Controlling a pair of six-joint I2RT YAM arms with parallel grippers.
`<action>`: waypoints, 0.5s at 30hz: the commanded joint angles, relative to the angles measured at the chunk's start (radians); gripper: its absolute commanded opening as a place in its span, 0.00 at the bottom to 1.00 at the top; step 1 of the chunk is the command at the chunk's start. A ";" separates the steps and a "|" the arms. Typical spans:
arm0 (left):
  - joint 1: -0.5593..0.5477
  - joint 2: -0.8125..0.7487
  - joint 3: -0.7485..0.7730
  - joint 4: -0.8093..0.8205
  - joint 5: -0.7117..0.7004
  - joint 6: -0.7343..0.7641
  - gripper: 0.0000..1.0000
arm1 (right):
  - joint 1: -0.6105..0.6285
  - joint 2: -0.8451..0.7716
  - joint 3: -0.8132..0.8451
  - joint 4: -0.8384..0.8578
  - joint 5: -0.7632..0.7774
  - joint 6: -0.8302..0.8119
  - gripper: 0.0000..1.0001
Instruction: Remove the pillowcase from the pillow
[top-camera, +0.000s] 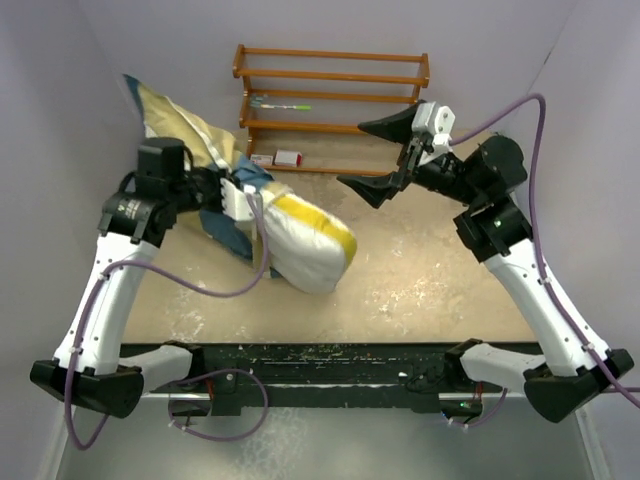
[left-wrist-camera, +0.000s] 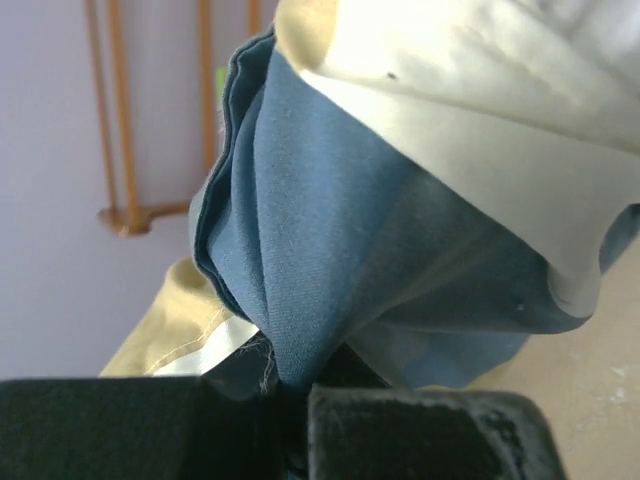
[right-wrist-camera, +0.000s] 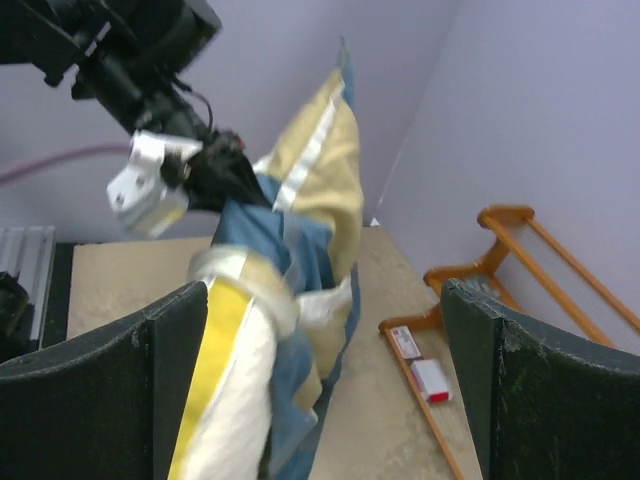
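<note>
Soft even light, faint shadows on desk (top-camera: 430, 280). Right wrist view motion-blurred. Left wrist close-up: highlights blown, left pincer (left-wrist-camera: 290, 405) dark, unfocused.

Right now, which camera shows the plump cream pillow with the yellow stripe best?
The top external view: the plump cream pillow sticks out of the blue-tan pillowcase. The right wrist view catches one blurred end; the left wrist view shows only close-up cloth, pillow unclear.

- left arm (top-camera: 95, 300) and right arm (top-camera: 545, 300): white tapered links; black joint housings; black bases
- purple cables (top-camera: 538, 150): thin and round; one along each arm
- right gripper (top-camera: 358, 155): white block body; black pointed fingers (right-wrist-camera: 545, 400), inner faces scuffed pale
- left gripper (top-camera: 246, 200): white body; dark, matt finger blocks
</note>
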 joint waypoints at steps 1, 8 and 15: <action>-0.152 -0.088 -0.090 0.061 -0.105 0.030 0.00 | 0.015 0.096 0.100 -0.109 -0.123 -0.034 1.00; -0.230 -0.024 -0.076 0.074 -0.210 -0.169 0.00 | 0.185 0.298 0.309 -0.504 0.042 -0.215 1.00; -0.229 -0.006 -0.072 0.094 -0.277 -0.234 0.00 | 0.202 0.267 0.251 -0.571 0.054 -0.225 1.00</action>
